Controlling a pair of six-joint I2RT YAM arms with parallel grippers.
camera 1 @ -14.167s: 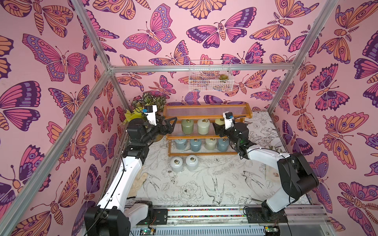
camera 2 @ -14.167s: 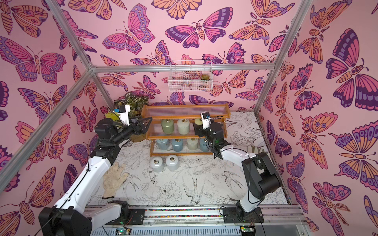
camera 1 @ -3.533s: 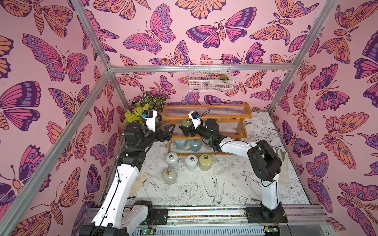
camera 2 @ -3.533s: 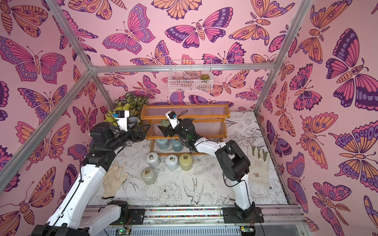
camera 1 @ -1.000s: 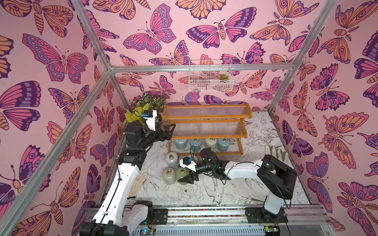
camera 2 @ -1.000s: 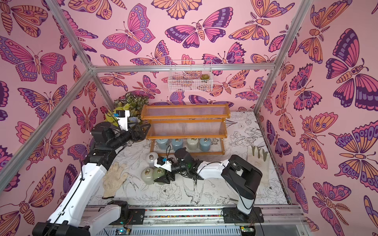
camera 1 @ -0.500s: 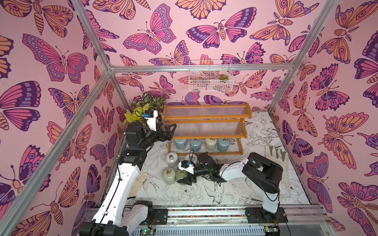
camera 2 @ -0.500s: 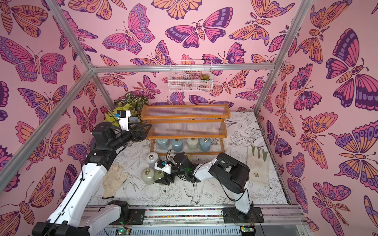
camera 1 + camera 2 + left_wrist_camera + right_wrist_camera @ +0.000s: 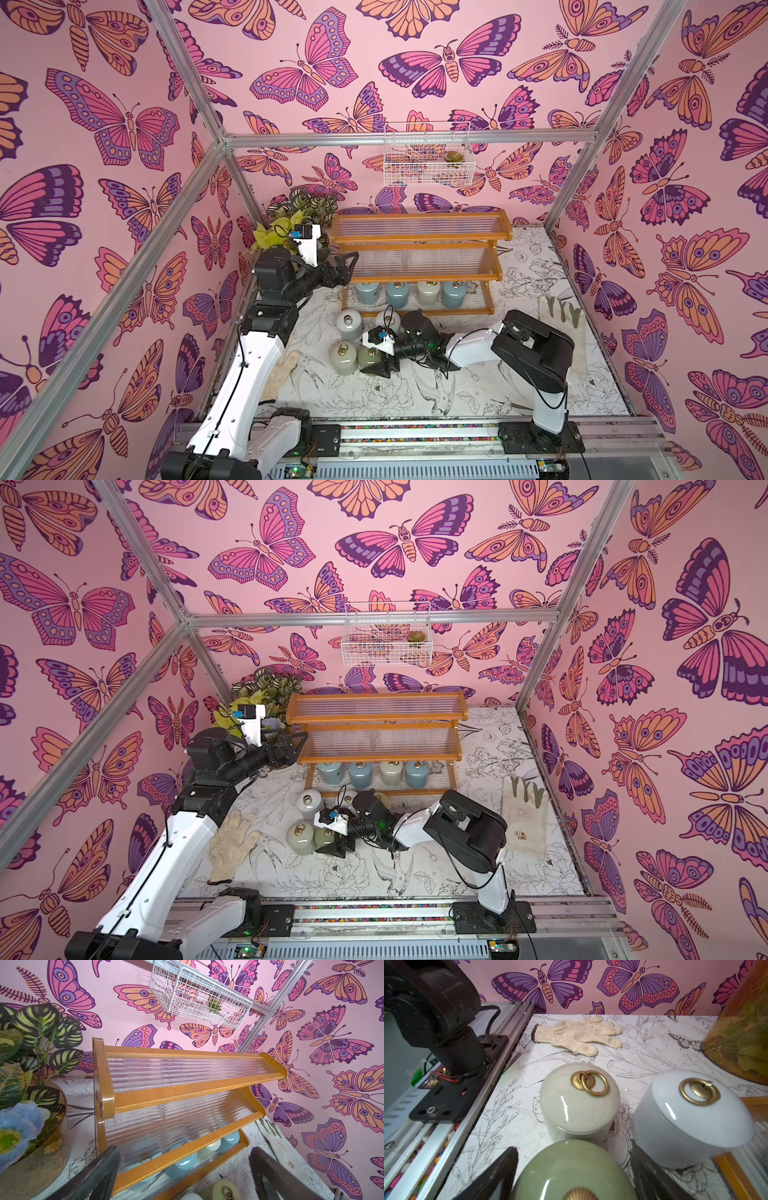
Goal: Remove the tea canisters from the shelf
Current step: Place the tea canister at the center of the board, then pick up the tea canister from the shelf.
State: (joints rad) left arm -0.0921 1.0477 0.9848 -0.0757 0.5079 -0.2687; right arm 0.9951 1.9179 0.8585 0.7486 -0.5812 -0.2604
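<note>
Half-cropped sage canister (image 9: 571,1167) inside right claw (image 9: 572,1152)

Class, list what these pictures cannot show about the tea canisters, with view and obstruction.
Sage green canister: right wrist view, ring pull cut off by frame edge.
Pale yellow canister: left wrist view, cut off by frame edge; both top views, behind right arm.
Bottom-tier canisters: left wrist view, blurred by shelf slats.
</note>
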